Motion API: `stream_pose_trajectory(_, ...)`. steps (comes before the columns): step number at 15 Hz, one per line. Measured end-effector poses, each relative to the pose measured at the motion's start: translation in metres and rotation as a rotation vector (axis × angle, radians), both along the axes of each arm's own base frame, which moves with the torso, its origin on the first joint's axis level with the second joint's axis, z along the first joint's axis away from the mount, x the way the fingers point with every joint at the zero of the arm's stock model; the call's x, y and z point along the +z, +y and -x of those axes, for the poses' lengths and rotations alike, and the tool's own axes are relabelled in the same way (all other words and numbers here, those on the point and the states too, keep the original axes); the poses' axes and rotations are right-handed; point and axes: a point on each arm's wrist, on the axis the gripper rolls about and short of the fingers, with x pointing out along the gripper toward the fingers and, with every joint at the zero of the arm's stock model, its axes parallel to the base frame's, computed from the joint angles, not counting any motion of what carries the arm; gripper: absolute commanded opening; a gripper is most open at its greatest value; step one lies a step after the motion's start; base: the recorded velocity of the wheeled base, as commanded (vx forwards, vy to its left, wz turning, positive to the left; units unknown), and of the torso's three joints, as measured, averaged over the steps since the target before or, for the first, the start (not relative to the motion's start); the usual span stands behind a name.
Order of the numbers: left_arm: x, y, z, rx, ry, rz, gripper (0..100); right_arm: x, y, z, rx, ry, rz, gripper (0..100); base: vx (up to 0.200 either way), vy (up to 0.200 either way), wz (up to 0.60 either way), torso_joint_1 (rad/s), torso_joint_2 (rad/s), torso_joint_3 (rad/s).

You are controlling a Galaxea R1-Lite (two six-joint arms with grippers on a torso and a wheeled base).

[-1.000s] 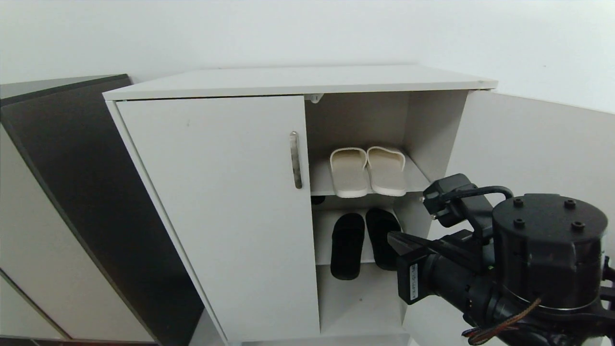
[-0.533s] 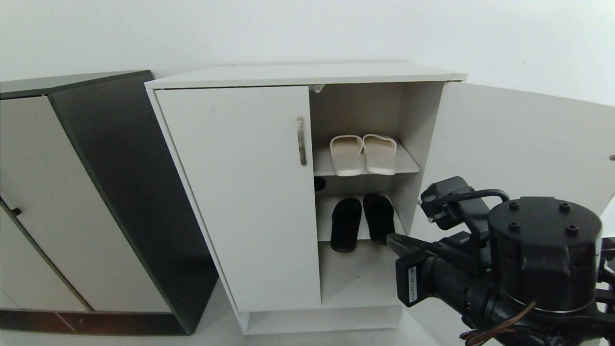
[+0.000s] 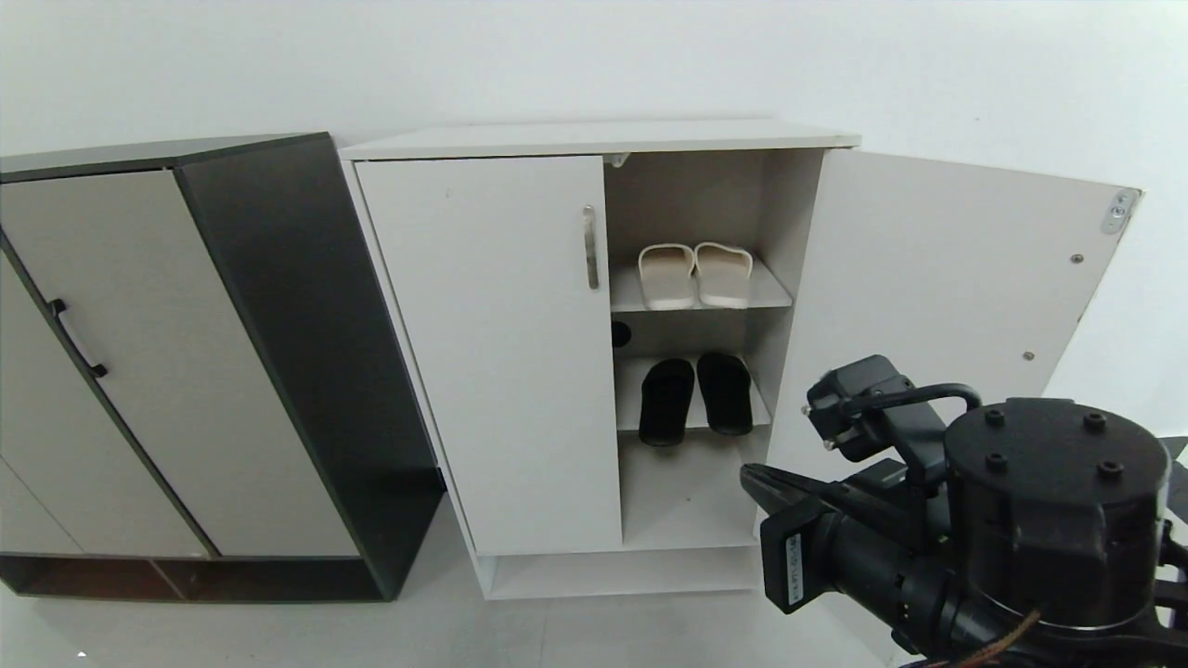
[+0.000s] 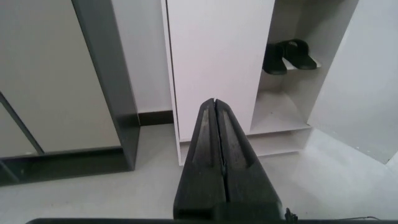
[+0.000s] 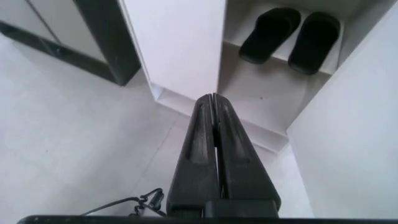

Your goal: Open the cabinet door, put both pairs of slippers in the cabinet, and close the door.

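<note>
The white cabinet (image 3: 594, 139) stands with its right door (image 3: 928, 278) swung wide open and its left door (image 3: 492, 353) closed. A white pair of slippers (image 3: 694, 275) rests on the upper shelf. A black pair of slippers (image 3: 696, 397) (image 5: 290, 34) (image 4: 287, 55) rests on the shelf below. My right gripper (image 3: 756, 478) (image 5: 214, 99) is shut and empty, low in front of the open compartment and beside the open door. My left gripper (image 4: 214, 106) is shut and empty, above the floor before the closed left door.
A dark cabinet (image 3: 278, 353) with a grey door stands just left of the white one. The bottom compartment floor (image 3: 687, 501) holds nothing. Bare light floor (image 3: 557, 631) lies in front of both cabinets.
The head view has pulled back: the cabinet looks smaller and more of the dark cabinet and open door shows. Slippers and doors keep their places.
</note>
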Motion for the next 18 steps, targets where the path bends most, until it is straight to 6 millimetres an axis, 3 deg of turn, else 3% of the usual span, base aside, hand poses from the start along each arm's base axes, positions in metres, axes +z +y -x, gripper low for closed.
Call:
stream_pose_trajectory(8,-0.0001,0.0,0.0,0.0,0.001,0.0,0,-0.0026,-0.0007,0.0,-0.001,0.002,0.016,0,0.0,0.0,0.0,0.0,-0.01,-0.011)
stream_pose_trajectory(18,0.0,0.0,0.0,0.0,0.0,0.0,0,-0.0029,-0.001,0.0001,-0.002,0.003,0.018,0,0.0,0.0,0.0,0.072,-0.4,-0.33)
